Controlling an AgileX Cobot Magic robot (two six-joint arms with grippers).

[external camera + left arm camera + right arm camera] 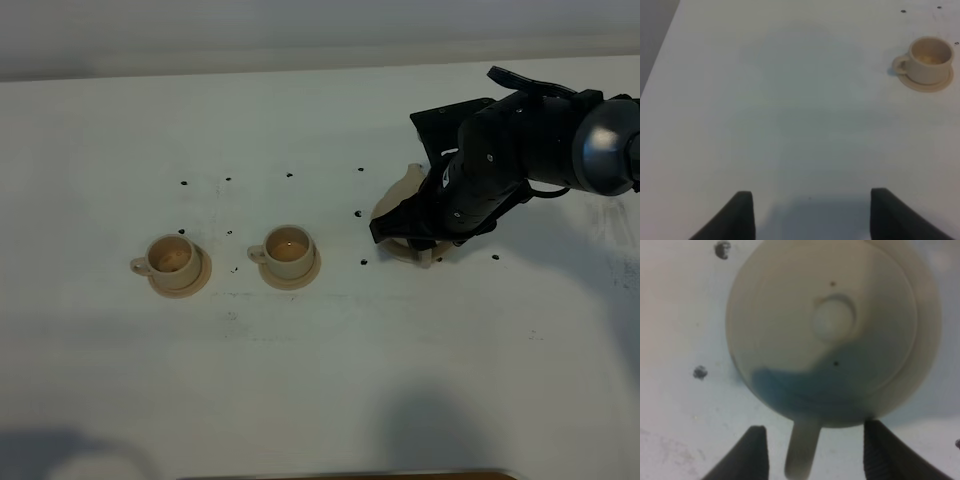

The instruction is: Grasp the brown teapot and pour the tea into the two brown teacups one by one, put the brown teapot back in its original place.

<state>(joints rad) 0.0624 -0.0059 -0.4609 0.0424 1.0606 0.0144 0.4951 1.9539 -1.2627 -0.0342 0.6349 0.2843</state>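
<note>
The brown teapot (404,186) stands at the right of the table, mostly hidden under my right arm. In the right wrist view I see the teapot (790,315) from above, with its lid knob (834,318) and its handle (802,450). It sits on the table, and its edge also shows in the high view (420,257). My right gripper (812,456) is open, its fingers either side of the handle and not touching it; it also shows in the high view (408,236). The two teacups (172,260) (288,250) stand on their saucers at the left. My left gripper (810,215) is open and empty, with one teacup (927,59) far off.
Small dark marks (358,213) dot the white table (320,380) around the cups and the teapot. The table's left edge (660,55) shows in the left wrist view. My left arm is out of the high view.
</note>
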